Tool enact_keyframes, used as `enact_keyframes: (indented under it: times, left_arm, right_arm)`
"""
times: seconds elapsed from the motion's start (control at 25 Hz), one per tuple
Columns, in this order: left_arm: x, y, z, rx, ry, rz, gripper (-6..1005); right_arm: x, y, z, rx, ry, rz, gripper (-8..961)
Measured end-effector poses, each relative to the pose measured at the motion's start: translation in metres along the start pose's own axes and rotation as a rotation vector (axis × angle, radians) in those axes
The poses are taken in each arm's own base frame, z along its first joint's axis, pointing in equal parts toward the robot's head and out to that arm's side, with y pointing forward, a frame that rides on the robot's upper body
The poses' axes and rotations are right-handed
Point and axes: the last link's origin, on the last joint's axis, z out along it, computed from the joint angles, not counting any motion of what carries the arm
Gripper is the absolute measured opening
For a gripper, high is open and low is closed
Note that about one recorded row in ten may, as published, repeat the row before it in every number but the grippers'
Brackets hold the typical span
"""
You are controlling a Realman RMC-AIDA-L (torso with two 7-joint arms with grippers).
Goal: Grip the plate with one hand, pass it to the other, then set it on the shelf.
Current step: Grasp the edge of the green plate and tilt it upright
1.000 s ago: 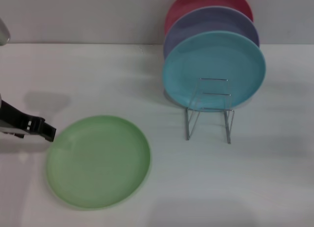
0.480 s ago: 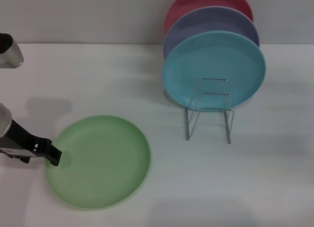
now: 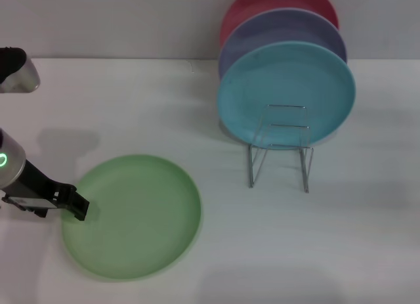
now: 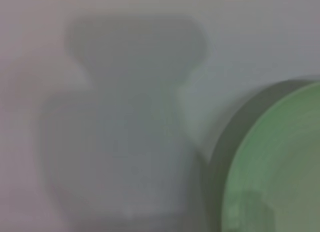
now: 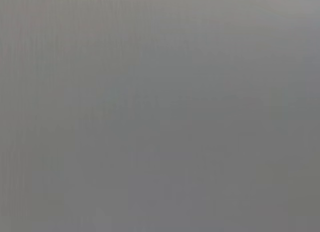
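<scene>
The light green plate (image 3: pixel 134 215) lies flat on the white table at the front left. It also shows in the left wrist view (image 4: pixel 280 167), with its rim casting a dark shadow. My left gripper (image 3: pixel 77 207) sits at the plate's left rim, low over the table, on a black wrist and a silver arm with a green light. The wire shelf (image 3: pixel 281 146) stands at the middle right. My right gripper is out of view; the right wrist view shows only plain grey.
A teal-blue plate (image 3: pixel 286 94), a lavender plate (image 3: pixel 289 29) and a red plate (image 3: pixel 262 2) stand upright in the shelf's back slots. Two front wire loops (image 3: pixel 279 166) hold nothing. A silver arm part (image 3: pixel 16 71) is at the far left edge.
My left gripper has moved down and to the right, from beside the plate's upper-left rim to over its left rim. The plate has not moved.
</scene>
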Motion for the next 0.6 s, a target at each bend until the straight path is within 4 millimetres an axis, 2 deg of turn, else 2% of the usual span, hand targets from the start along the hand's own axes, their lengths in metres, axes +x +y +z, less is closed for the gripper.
enact_keyframes:
  times: [0.6]
  left_arm:
    - [0.002, -0.0033, 0.0079, 0.003, 0.005, -0.005, 612]
  right_arm:
    - [-0.0007, -0.0013, 0.0004, 0.0, -0.001, 0.0, 655]
